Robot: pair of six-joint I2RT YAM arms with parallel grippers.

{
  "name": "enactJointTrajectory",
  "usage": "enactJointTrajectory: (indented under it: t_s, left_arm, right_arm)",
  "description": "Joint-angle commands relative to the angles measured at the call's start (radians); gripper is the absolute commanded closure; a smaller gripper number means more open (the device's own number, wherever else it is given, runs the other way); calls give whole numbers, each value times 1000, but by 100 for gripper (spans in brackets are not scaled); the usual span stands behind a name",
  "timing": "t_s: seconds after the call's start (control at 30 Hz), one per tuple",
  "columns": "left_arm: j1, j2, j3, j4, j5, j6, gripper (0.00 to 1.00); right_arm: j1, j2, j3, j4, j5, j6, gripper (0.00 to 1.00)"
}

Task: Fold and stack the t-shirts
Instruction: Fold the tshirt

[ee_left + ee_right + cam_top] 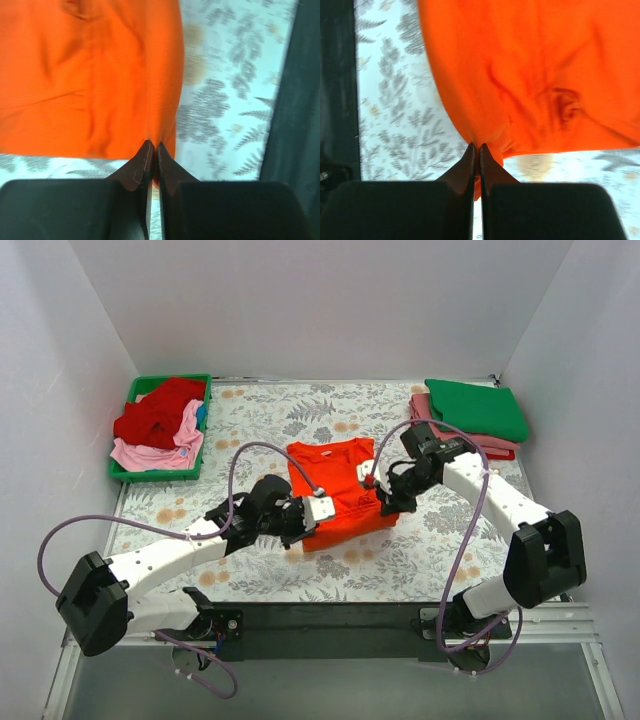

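1. Step in hand: folding the orange shirt [335, 485], mid-table, collar at the far end.
2. Left gripper [152, 146]: jaws pressed together, pinching the shirt's near-left corner. Right gripper [475, 146]: same on the near-right corner.
3. Near hem looks lifted; the views are blurry, so not certain.
4. Next, my guess: carry both corners toward the collar, level, then release.
5. Folded stack [478, 410] sits far right; loose shirts [158, 425] are in the tray [170, 379] far left.

Green plastic tray [160, 477] at ten o'clock on leaf-print worktop [260, 420]. White walls [320, 300] enclose three sides.
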Motion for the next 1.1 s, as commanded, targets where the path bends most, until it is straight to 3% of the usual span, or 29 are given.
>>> enactJointTrajectory:
  t_s: [0.0, 0.17, 0.53, 0.77, 0.93, 1.07]
  left_arm:
    - [90, 18, 73, 64, -24, 88, 100]
    - [220, 99, 130, 155, 22, 128, 100]
    - [348, 274, 205, 370, -35, 149, 100]
    - [393, 320, 202, 557, -106, 106, 100]
    - [420, 414, 231, 611, -138, 83, 100]
    - [451, 510, 279, 631, -138, 63, 100]
  right_arm:
    - [-14, 61, 135, -3, 23, 60, 99]
    - [-29, 196, 332, 38, 47, 129, 99]
    - [-60, 474, 667, 141, 84, 275, 99]
    - [-60, 558, 756, 244, 73, 353, 99]
    - [-58, 610, 784, 400, 105, 427, 99]
    - [-58, 704, 862, 423, 125, 463, 99]
